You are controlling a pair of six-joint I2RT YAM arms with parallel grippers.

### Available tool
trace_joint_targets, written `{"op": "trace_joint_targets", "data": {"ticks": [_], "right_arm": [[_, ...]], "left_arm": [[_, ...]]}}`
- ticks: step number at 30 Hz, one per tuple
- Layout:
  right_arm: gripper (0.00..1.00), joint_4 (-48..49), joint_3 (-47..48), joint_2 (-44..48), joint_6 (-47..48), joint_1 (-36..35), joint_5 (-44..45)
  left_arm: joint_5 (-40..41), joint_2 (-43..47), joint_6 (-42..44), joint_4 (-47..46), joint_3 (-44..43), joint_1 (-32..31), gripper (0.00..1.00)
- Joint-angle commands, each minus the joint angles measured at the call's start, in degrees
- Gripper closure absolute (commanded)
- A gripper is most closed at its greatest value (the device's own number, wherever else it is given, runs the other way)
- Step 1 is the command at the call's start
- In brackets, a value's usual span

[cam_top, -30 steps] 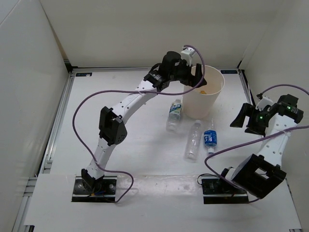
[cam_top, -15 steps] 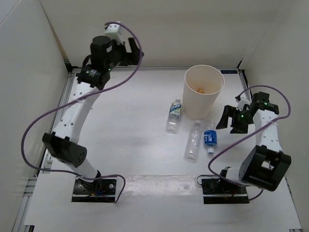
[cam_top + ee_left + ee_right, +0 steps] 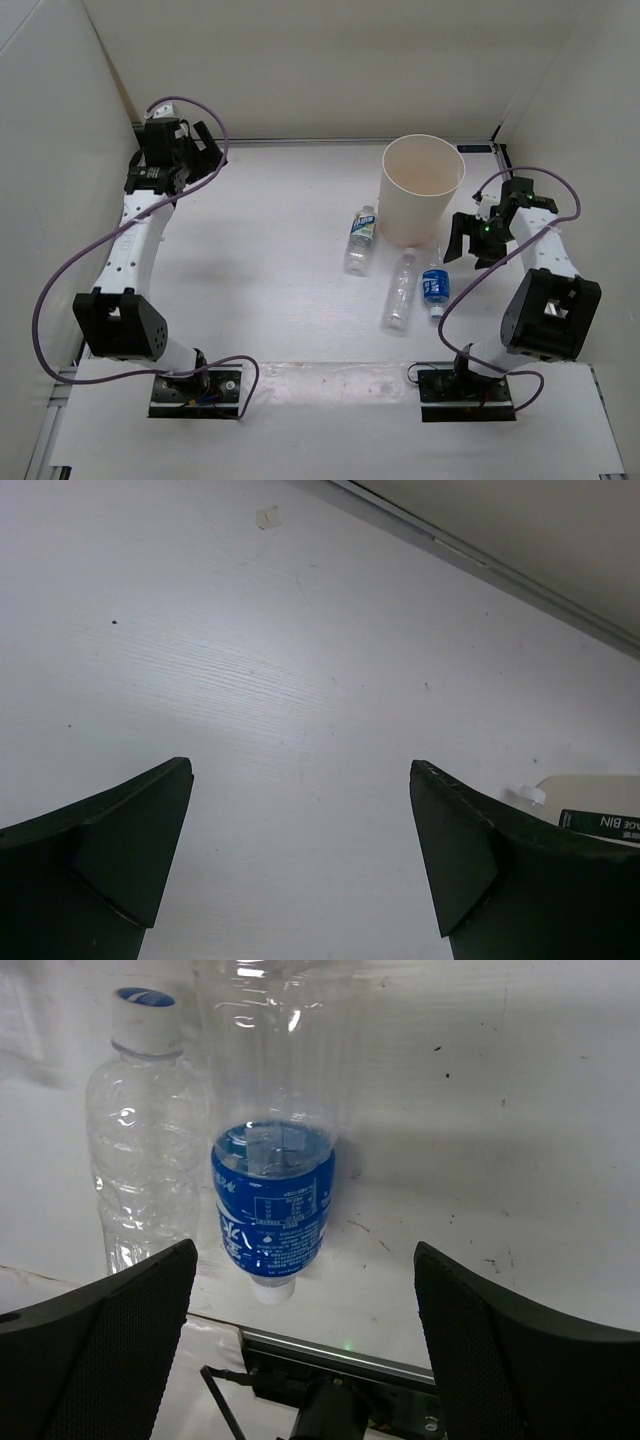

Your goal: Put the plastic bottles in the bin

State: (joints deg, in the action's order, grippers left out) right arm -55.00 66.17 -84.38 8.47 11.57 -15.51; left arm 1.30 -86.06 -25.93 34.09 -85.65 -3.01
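Near bin [image 3: 415, 215], risk first: plain clear bottle [image 3: 140, 1160] lies just beside blue-label bottle [image 3: 272, 1195], so closing jaw may knock it; round bottles roll; bin may get bumped; blue-label bottle on table [image 3: 280, 250] ahead of right gripper [image 3: 468, 246], centred between wide empty jaws, not touching; left gripper [image 3: 207, 148] wide, empty, far corner.

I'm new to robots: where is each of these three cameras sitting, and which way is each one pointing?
Top external: fixed above and behind the arms, looking down at the table and bin; both whole arms show.
Left wrist: on the left arm, looking past its open left gripper at the table and an edge rail.
Right wrist: on the right arm, looking past its open right gripper at the blue-label bottle and plain clear bottle.
Shared: top and right wrist views both show those two bottles.
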Motion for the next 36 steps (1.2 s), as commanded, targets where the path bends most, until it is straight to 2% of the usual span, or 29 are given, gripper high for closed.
{"op": "trace_joint_targets", "data": {"ticks": [1, 13, 30, 32, 36], "right_arm": [[0.10, 1.30, 1.85, -2.19, -2.04, 1.70, 0.49], [0.10, 0.95, 3.52, -8.17, -2.49, 2.14, -8.57], [0.10, -2.30, 6.16, -16.87, -2.84, -0.50, -10.77], [0.13, -3.26, 6.51, -18.53, -2.76, -0.68, -12.26], [0.13, -4.23, 7.13, -20.99, -2.67, -0.59, -12.62]], "left_arm": [[1.95, 5.29, -2.19, 0.72, 0.13, 1.07, 0.00], [3.35, 4.68, -3.95, 3.09, 0.22, 4.50, 0.00], [6.08, 7.66, -4.74, 7.75, 1.62, 5.38, 0.00], [6.35, 8.45, -4.74, 8.71, 1.97, 5.38, 0.00], [7.40, 9.07, -4.92, 10.29, 2.41, 5.55, 0.00]]}}
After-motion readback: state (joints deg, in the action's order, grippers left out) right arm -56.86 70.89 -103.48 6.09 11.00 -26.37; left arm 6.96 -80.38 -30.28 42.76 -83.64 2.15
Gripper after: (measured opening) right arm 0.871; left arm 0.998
